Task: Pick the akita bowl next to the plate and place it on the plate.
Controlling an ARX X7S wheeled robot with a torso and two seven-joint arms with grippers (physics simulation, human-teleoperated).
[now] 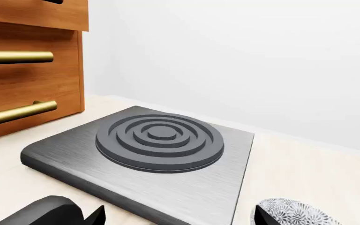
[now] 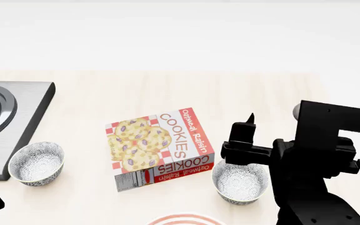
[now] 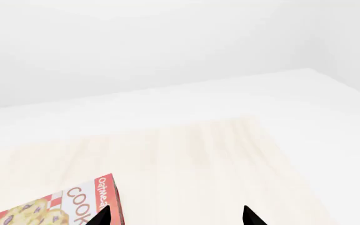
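Two patterned bowls show in the head view. The akita bowl (image 2: pixel 239 182) stands right of the cookie box, just above the red-striped plate (image 2: pixel 183 219), of which only the rim shows at the bottom edge. My right gripper (image 2: pixel 249 129) hovers over this bowl's far rim, and in the right wrist view the gripper (image 3: pixel 176 218) is open with only bare counter between its fingertips. The other, identical bowl (image 2: pixel 36 163) sits by the stove. It also shows beside one fingertip of my open, empty left gripper (image 1: pixel 180 218), as the bowl (image 1: pixel 300 213).
A cookie box (image 2: pixel 160 151) lies flat between the two bowls, and its corner (image 3: pixel 55 206) is near the right gripper. A grey stove plate with a ringed burner (image 1: pixel 160 140) lies left. Wooden drawers with brass handles (image 1: pixel 17 112) stand beyond it.
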